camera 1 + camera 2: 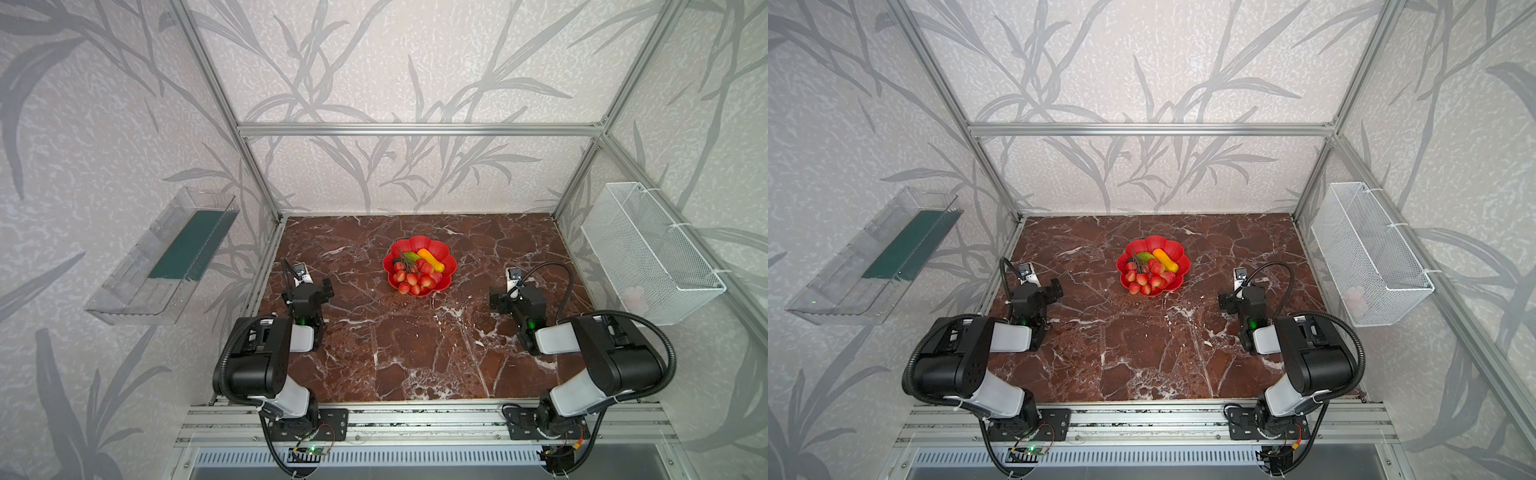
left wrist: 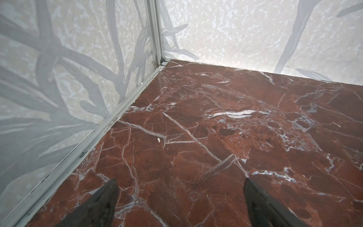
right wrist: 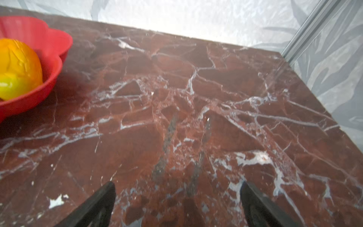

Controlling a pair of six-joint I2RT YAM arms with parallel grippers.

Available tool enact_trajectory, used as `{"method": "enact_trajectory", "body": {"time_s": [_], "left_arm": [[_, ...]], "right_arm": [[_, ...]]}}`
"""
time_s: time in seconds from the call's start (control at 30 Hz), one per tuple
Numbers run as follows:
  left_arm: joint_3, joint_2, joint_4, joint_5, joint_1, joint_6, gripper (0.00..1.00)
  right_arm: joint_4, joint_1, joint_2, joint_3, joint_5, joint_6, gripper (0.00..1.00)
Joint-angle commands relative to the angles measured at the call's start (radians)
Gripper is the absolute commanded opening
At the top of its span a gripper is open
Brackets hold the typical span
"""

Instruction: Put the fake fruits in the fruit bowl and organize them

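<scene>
**Left hand (image 2: 180,183) and right hand (image 3: 177,184) wide and empty; fruit bowl (image 1: 441,249) loaded**

1. Fruit bowl: stands on the counter (image 1: 374,353) at mid-width, in the far half, in both top views.
2. Contents:
   - The yellow-orange oblong (image 1: 431,259) lies with its long axis diagonal. Its far end points toward the left arm's side and its near end toward the right arm's side.
   - The green-yellow oblong (image 1: 409,257) lies just beside it on the left arm's side, partly covered, so its axis is unclear.
   - The bunch of red berries (image 1: 413,279) fills the near half. Its stems point to the far-left rim and its lowest berries sit at the near rim.
   - Other fruits cannot be told apart in the pile.
3. Counter: no loose fruit shows on it.
4. Hands: one sits on each side of the bowl, well apart from it, with jaws spread wide and nothing between them. The bowl lies ahead and inward of each hand.
5. Judgement: the right hand looks slightly nearer, since its wrist view catches the bowl rim and the left wrist view does not. A tidying grasp would cross the oblong's short axis.
6. White wire-mesh basket (image 1: 648,249): a pale pinkish shape shows through the mesh, too faint to name.
</scene>
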Motion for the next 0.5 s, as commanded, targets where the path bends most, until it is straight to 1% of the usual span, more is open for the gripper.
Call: {"method": "enact_trajectory", "body": {"time_s": [0.0, 0.03, 0.07, 0.1, 0.13, 0.17, 0.23, 0.27, 0.3, 0.33, 0.37, 0.4, 0.43, 0.47], "left_arm": [[-0.012, 0.000, 0.039, 0.048, 0.000, 0.023, 0.99], [0.013, 0.014, 0.021, 0.018, 0.002, 0.019, 0.99], [0.016, 0.003, -0.011, 0.018, 0.000, 0.018, 0.99], [0.019, -0.002, -0.025, 0.020, 0.000, 0.011, 0.99], [0.015, 0.004, -0.007, 0.020, 0.001, 0.015, 0.99], [0.006, 0.013, 0.024, 0.018, 0.000, 0.021, 0.99], [0.009, 0.004, 0.003, 0.021, 0.000, 0.018, 0.99], [0.008, 0.008, 0.014, 0.020, 0.001, 0.020, 0.99], [0.007, 0.008, 0.019, 0.020, 0.000, 0.020, 0.99], [0.009, 0.006, 0.011, 0.019, 0.001, 0.020, 0.99], [0.008, 0.008, 0.014, 0.020, 0.000, 0.021, 0.99], [0.008, 0.008, 0.018, 0.020, 0.001, 0.020, 0.99], [0.008, 0.007, 0.013, 0.020, 0.000, 0.020, 0.99], [0.007, 0.008, 0.015, 0.019, 0.000, 0.020, 0.99]], "right_arm": [[0.084, 0.001, -0.010, 0.015, -0.023, -0.011, 0.99], [0.129, 0.001, 0.014, 0.013, -0.030, -0.019, 0.99], [0.124, 0.002, 0.016, 0.015, -0.028, -0.022, 0.99], [0.072, 0.002, -0.002, 0.025, -0.029, -0.016, 0.99], [0.062, 0.002, -0.005, 0.028, -0.029, -0.016, 0.99], [0.092, 0.002, 0.009, 0.026, -0.027, -0.019, 0.99], [0.098, 0.002, 0.006, 0.017, 0.018, 0.001, 0.99], [0.124, 0.001, 0.008, 0.004, 0.081, 0.028, 0.99], [0.183, -0.003, 0.020, -0.018, 0.120, 0.043, 0.99], [0.200, -0.007, 0.016, -0.028, 0.113, 0.044, 0.99], [0.202, -0.007, 0.017, -0.030, 0.052, 0.023, 0.99], [0.199, -0.001, 0.024, -0.020, -0.064, -0.029, 0.99], [0.146, 0.019, 0.013, -0.001, -0.087, -0.064, 0.99], [0.094, 0.038, 0.004, 0.020, 0.014, -0.053, 0.99]]}}
